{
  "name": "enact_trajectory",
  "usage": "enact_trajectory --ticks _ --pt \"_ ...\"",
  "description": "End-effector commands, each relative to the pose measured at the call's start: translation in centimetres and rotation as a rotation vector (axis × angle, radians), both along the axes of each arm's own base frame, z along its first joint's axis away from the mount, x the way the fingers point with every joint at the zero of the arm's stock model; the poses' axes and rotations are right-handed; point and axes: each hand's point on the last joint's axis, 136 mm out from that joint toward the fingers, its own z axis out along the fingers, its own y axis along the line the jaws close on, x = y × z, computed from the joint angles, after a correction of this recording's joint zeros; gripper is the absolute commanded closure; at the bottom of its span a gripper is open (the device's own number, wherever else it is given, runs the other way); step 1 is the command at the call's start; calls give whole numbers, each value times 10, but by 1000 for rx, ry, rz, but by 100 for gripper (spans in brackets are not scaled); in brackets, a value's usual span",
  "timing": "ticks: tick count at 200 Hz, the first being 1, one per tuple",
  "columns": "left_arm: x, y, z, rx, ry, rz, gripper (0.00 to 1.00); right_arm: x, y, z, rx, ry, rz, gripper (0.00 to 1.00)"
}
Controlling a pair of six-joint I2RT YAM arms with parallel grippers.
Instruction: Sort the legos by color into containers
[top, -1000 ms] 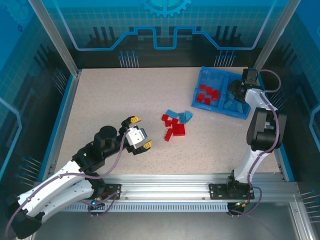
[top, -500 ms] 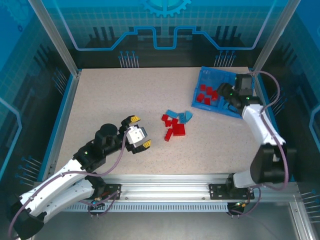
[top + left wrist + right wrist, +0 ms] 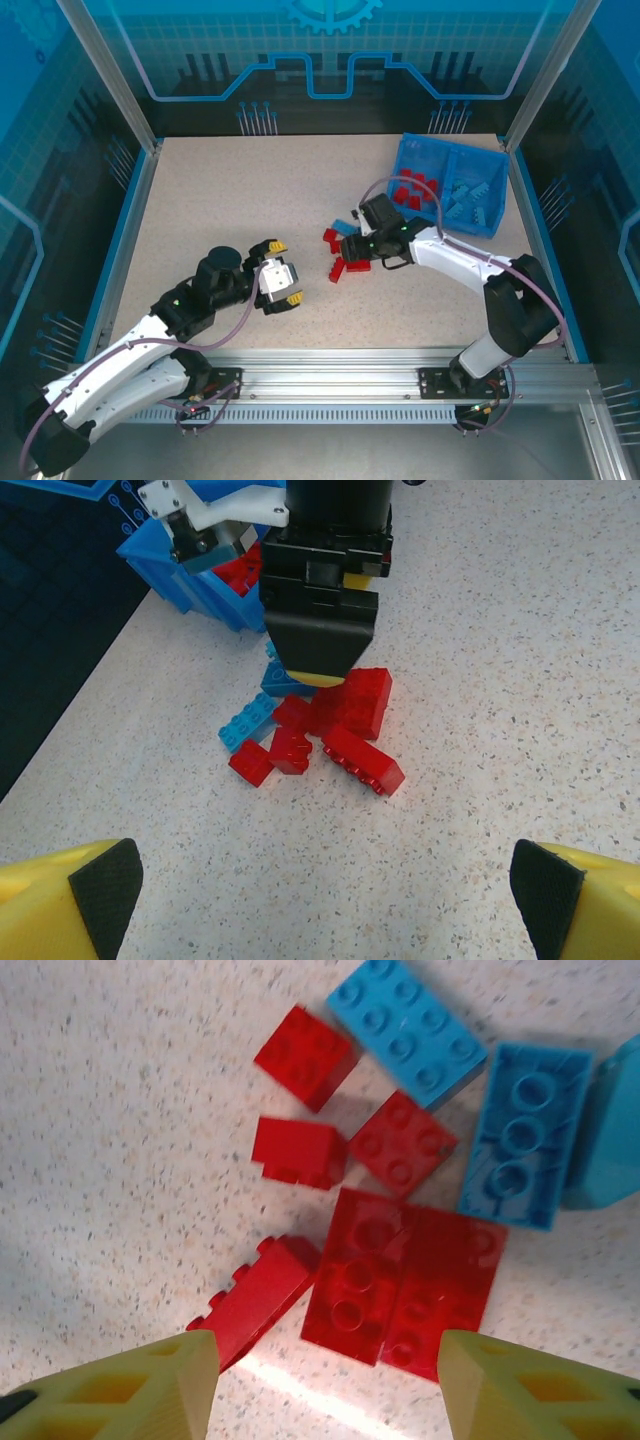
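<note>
1. The loose pile of small red and light blue plastic bricks (image 3: 340,266) (image 3: 345,720) (image 3: 400,1280) lay near the middle of the speckled beige tabletop (image 3: 220,190). The bricks were bunched together and mostly touching.
2. On my right wrist feed, the red bricks spread across the left and middle. Three light blue bricks (image 3: 470,1090) lay at the upper right edge of the heap.
3. The right gripper (image 3: 350,250) (image 3: 320,1390) hung directly over the pile. Its yellow fingers (image 3: 150,1390) were spread wide, clear of the bricks and holding nothing.
4. My left wrist feed showed the same gripper (image 3: 320,675) pointing down over the far side of the heap, with the red bricks spilling out on the near side.
5. The left gripper (image 3: 283,271) (image 3: 320,900) waited to the left of the pile, well apart from it. Its fingers (image 3: 90,900) were parted and empty.
6. The blue translucent plastic rectangular tray (image 3: 430,150) stood at the far right of the table.
7. Its left compartment held red bricks (image 3: 412,192), and its right compartment held light blue ones (image 3: 470,195).
</note>
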Motion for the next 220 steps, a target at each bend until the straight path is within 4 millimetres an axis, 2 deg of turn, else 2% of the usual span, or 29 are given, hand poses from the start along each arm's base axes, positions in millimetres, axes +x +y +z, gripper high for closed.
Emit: enact_trajectory --ticks 1,23,43,73,98,126,151,196,220 --pt "-3 -1 3 4 -7 -32 1 -16 9 -8 -8 68 3 42" --pt "-3 -2 3 2 -1 -33 1 -29 0 -28 -82 217 -186 43" --pt "-5 -2 2 4 6 -37 1 -40 17 -41 -82 301 -210 42" --pt "-7 -2 -1 14 12 -50 1 -46 42 -47 -90 302 -186 39" --pt "-16 -3 -4 27 17 -94 1 -42 47 -56 -105 305 -202 38" --pt "-16 -3 -5 31 21 -97 1 -33 54 -61 -94 301 -220 39" --pt "-16 -3 -5 31 19 -96 1 -29 52 -72 -120 312 -257 41" --pt "-16 -2 -5 38 14 -96 1 -19 41 -85 -163 283 -315 54" --pt "-21 -3 -6 40 16 -127 1 -18 41 -81 -151 275 -291 64"
